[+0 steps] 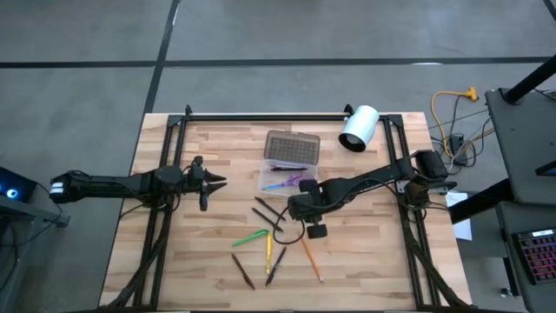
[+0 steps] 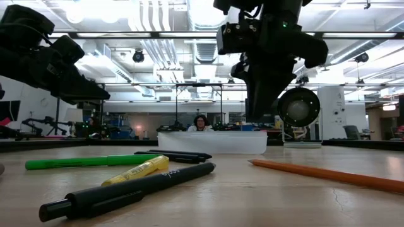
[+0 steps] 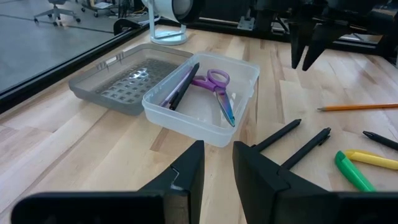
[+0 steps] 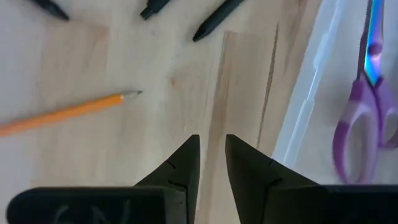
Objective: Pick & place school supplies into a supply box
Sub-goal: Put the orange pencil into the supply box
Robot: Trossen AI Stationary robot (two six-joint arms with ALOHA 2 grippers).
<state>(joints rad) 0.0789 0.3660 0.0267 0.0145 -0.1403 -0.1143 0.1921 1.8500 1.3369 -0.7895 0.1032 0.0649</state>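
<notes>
Bare tabletop (image 1: 365,252) lies between the supply box (image 1: 280,176) edge and pens beneath the slightly spread, empty right pincer (image 4: 212,152).

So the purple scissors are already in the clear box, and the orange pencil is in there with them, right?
Not quite. The purple scissors are in the clear box, but the orange pencil is not: the left wrist view shows it lying on the table outside the box. The high view agrees, with the pencil among the loose pens.
</notes>
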